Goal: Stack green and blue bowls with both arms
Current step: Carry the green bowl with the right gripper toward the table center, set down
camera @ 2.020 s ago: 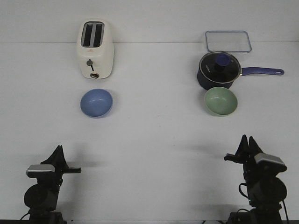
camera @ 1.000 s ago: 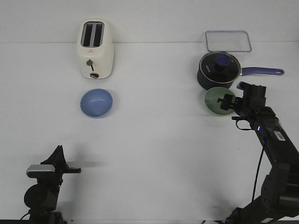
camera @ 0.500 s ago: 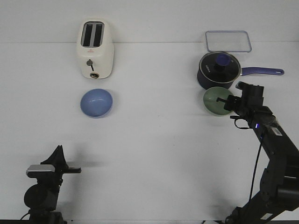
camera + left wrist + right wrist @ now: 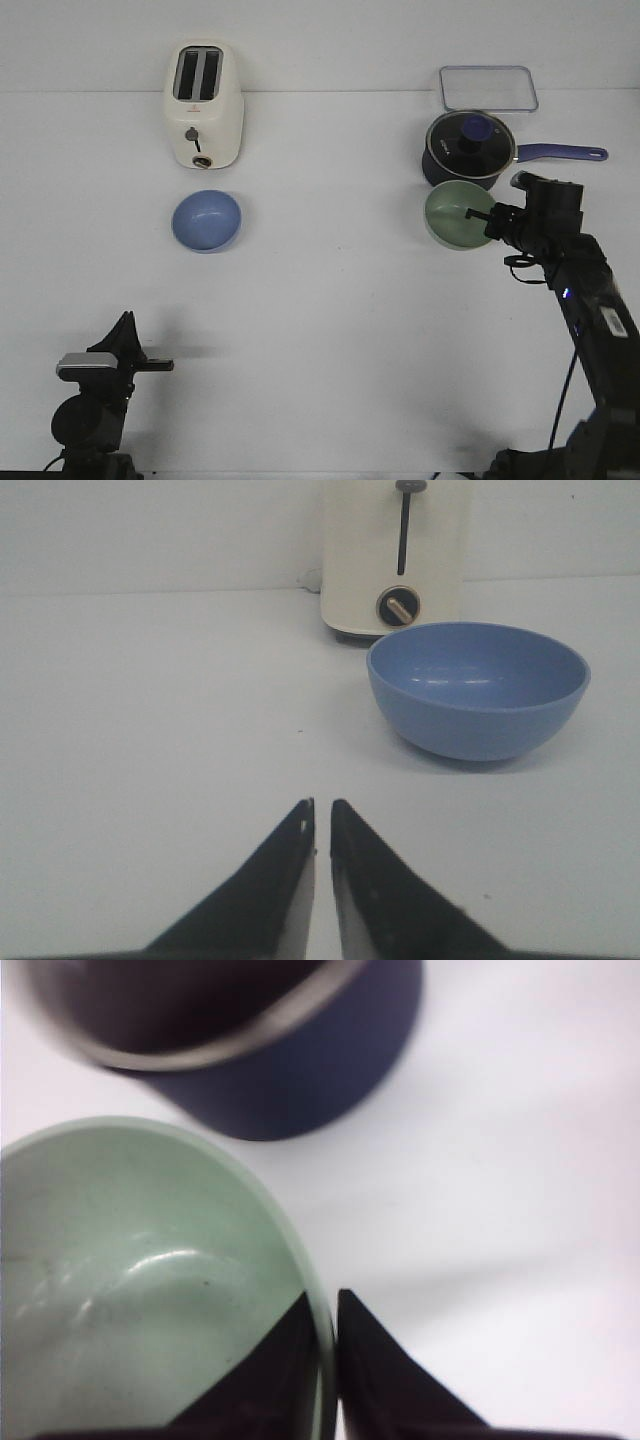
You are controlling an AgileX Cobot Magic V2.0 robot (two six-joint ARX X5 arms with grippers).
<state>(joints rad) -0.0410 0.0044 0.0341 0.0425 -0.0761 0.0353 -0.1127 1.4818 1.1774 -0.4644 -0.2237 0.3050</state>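
The pale green bowl (image 4: pixel 455 215) is tilted and lifted a little, right in front of the navy saucepan. My right gripper (image 4: pixel 486 217) is shut on its right rim, one finger inside and one outside; in the right wrist view the rim of the green bowl (image 4: pixel 150 1290) runs between the fingertips of the right gripper (image 4: pixel 325 1305). The blue bowl (image 4: pixel 206 220) sits on the table in front of the toaster, also seen in the left wrist view (image 4: pixel 478 688). My left gripper (image 4: pixel 125 330) rests near the front left, shut and empty; its tips (image 4: pixel 321 810) point toward the blue bowl.
A cream toaster (image 4: pixel 204 104) stands behind the blue bowl. A navy saucepan (image 4: pixel 468 150) with a glass lid and long handle stands just behind the green bowl. A clear rectangular lid (image 4: pixel 488 88) lies at the back right.
My right arm reached out from its rest pose to the green bowl, closed on its right rim, and has tipped and raised it slightly leftward. The left arm has not moved.
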